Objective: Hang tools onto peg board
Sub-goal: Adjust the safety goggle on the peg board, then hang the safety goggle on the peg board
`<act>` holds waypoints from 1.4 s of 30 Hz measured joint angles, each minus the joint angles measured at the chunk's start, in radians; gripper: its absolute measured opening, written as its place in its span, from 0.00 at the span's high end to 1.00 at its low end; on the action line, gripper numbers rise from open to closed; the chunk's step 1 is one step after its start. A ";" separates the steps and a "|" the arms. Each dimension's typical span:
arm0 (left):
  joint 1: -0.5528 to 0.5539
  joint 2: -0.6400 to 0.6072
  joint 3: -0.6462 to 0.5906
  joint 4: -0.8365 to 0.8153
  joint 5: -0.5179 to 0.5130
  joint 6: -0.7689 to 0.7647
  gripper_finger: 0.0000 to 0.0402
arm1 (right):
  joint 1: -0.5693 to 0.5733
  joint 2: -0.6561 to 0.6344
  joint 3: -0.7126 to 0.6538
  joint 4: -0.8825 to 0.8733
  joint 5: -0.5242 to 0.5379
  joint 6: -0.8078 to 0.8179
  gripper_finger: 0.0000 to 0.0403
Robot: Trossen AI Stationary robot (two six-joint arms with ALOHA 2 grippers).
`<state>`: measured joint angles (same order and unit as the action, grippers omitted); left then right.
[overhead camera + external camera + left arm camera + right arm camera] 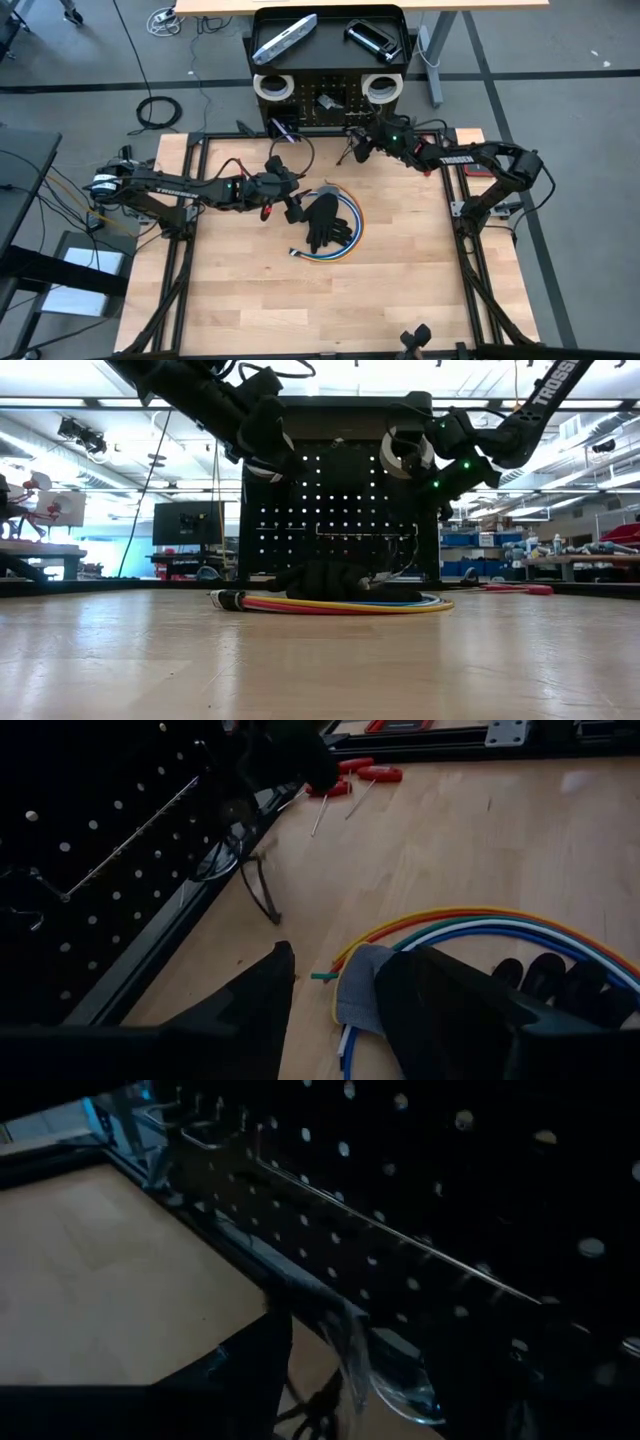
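The black peg board (330, 95) stands upright at the table's far edge. A silver bar (285, 40) and a black clamp (375, 40) lie on its tray top, and white tape rolls (272, 87) (382, 88) hang on its face. My right gripper (355, 148) is close before the board, part open around a pair of clear safety glasses (228, 855). My left gripper (288, 208) hovers open above a black glove (325, 222), which lies on a coil of coloured cables (350, 240). My right gripper has the safety glasses between its two fingers, with a clear lens (395, 1385) showing in the gap. The fingers slant down toward the board from the table's right. One temple (262, 895) hangs down toward the tabletop.
Red-handled tools (350, 775) lie on the wood near the right arm's base. A long wire hook (400, 1240) runs across the board's face. A purple-handled tool (283, 128) sits at the board's lower left. The table's near half is bare wood (320, 310).
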<state>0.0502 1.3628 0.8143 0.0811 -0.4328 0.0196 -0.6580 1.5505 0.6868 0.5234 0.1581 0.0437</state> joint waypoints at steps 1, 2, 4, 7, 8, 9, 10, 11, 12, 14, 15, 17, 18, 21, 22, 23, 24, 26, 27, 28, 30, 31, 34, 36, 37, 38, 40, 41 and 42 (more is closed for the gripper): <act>0.000 0.000 0.000 0.000 0.000 0.000 0.47 | 0.005 0.000 0.000 0.005 0.006 0.000 0.43; 0.000 0.000 0.000 0.000 0.000 -0.001 0.47 | 0.010 0.000 0.000 0.009 0.030 0.000 0.43; 0.000 0.000 0.000 0.001 0.000 -0.001 0.47 | 0.016 0.000 0.000 0.007 0.120 0.005 0.43; 0.000 0.000 0.000 0.003 0.000 -0.002 0.47 | 0.015 0.000 0.000 0.010 0.218 0.028 0.43; 0.000 0.000 0.000 0.003 0.000 -0.003 0.47 | 0.011 0.000 0.000 0.012 0.223 0.032 0.44; 0.000 0.000 0.000 0.003 0.000 -0.003 0.47 | 0.010 0.000 0.000 0.011 0.222 0.036 0.44; 0.000 0.000 0.000 0.003 0.000 -0.004 0.47 | 0.008 0.000 0.000 0.005 0.204 0.044 0.45; 0.000 0.000 0.000 0.002 0.000 -0.004 0.47 | 0.007 0.000 0.000 -0.012 0.175 0.058 0.47; 0.000 0.000 0.000 0.002 0.000 -0.004 0.47 | 0.007 0.000 0.000 -0.040 0.144 0.084 0.48; 0.000 0.000 0.000 0.002 0.000 -0.004 0.47 | 0.007 0.000 0.000 -0.117 0.082 0.156 0.52; 0.000 0.000 0.000 0.002 0.000 -0.004 0.47 | 0.007 0.000 0.000 -0.158 0.054 0.197 0.53; 0.000 0.000 0.000 0.002 0.000 -0.004 0.47 | 0.007 0.000 0.000 -0.230 0.027 0.262 0.55; 0.000 0.000 0.000 0.002 0.000 -0.002 0.47 | 0.007 0.000 -0.003 -0.247 0.026 0.274 0.56; 0.000 0.000 0.000 0.002 0.000 0.000 0.47 | 0.010 0.019 -0.020 -0.207 0.024 0.281 0.57; 0.000 0.000 0.000 0.002 0.000 0.000 0.47 | 0.009 0.032 -0.021 -0.208 0.022 0.293 0.57; 0.000 0.000 0.000 0.002 0.000 0.000 0.47 | 0.005 0.050 -0.022 -0.206 0.019 0.305 0.56; 0.000 0.000 0.000 0.003 0.000 0.000 0.47 | -0.001 0.071 -0.022 -0.193 -0.002 0.319 0.56; 0.000 0.000 0.000 0.003 0.000 0.002 0.47 | -0.016 0.121 -0.023 -0.150 -0.051 0.344 0.54; 0.000 0.000 0.000 0.003 0.000 0.007 0.47 | -0.022 0.150 -0.023 -0.108 -0.075 0.355 0.54; 0.000 0.000 0.000 0.003 0.000 0.010 0.47 | -0.029 0.177 -0.023 -0.073 -0.098 0.365 0.53; 0.000 0.000 0.000 0.003 0.000 0.016 0.47 | -0.038 0.222 -0.023 0.002 -0.111 0.366 0.51; 0.000 0.000 0.000 0.002 0.000 0.017 0.47 | -0.043 0.224 -0.024 0.016 -0.111 0.370 0.50; 0.000 0.000 0.000 0.001 0.000 0.018 0.47 | -0.065 0.232 -0.002 0.055 -0.120 0.402 0.49; 0.000 0.000 0.000 0.004 0.005 0.018 0.47 | -0.078 0.233 0.008 0.003 -0.143 0.433 0.49; 0.000 0.000 0.000 0.002 0.009 0.018 0.47 | -0.082 0.234 0.021 -0.026 -0.149 0.436 0.50; 0.000 0.000 0.000 0.006 0.013 0.019 0.47 | -0.084 0.232 0.038 -0.060 -0.151 0.436 0.50; 0.000 0.000 0.000 0.011 0.020 0.022 0.47 | -0.087 0.232 0.081 -0.146 -0.151 0.428 0.51; 0.000 0.000 0.000 0.016 0.022 0.022 0.47 | -0.087 0.234 0.102 -0.197 -0.151 0.414 0.51; 0.000 0.000 0.000 0.019 0.023 0.022 0.47 | -0.083 0.241 0.128 -0.237 -0.151 0.399 0.51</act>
<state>0.0502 1.3624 0.8143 0.1005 -0.4096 0.0415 -0.7414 1.7911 0.8146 0.2868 0.0071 0.4424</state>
